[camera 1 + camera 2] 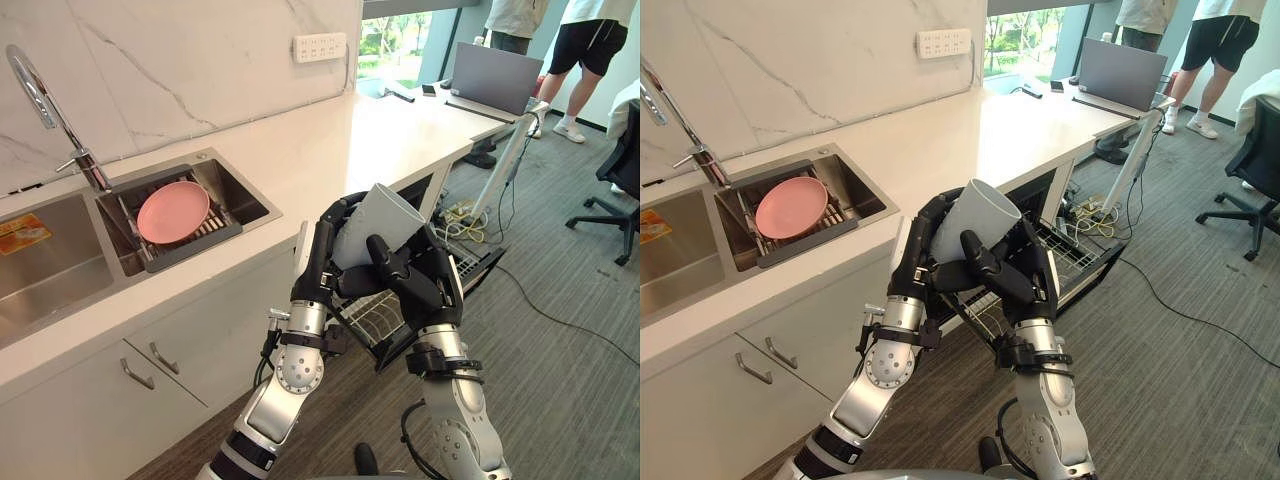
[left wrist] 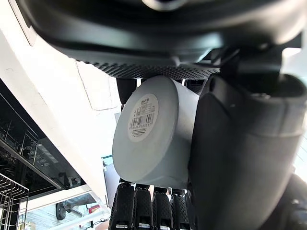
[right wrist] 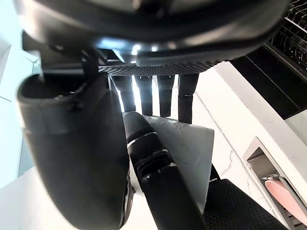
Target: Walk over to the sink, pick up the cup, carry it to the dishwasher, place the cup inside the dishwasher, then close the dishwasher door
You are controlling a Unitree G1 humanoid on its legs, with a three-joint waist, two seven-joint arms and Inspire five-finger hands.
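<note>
Location: a kitchen run along a veined white wall, with a white surface above pale cupboard fronts and a grey carpeted floor.

Nearest item: the cup, pale grey, is held clear of the surface in both hands in front of the cupboards. It is tilted, with the open rim up and away to the robot's right. The left hand has its fingers curled round the cup's left side. The right hand has its thumb laid across the front and its fingers closed behind.

The left wrist view presents the cup's flat base, which carries a round white label with a barcode and lines of small print. The eye views present the cup's side and rim.

Just beyond and below the hands, the dishwasher stands open under the surface. Its wire rack is drawn out.

To the left, the sink is set into the surface. It holds a slatted tray carrying a pink plate. A chrome tap stands behind it. An orange sticker lies in the left basin, its print too small to read.

Further back there is a white socket strip on the wall and a grey laptop at the surface's far end. Beyond these are a dark office chair and two standing persons.
</note>
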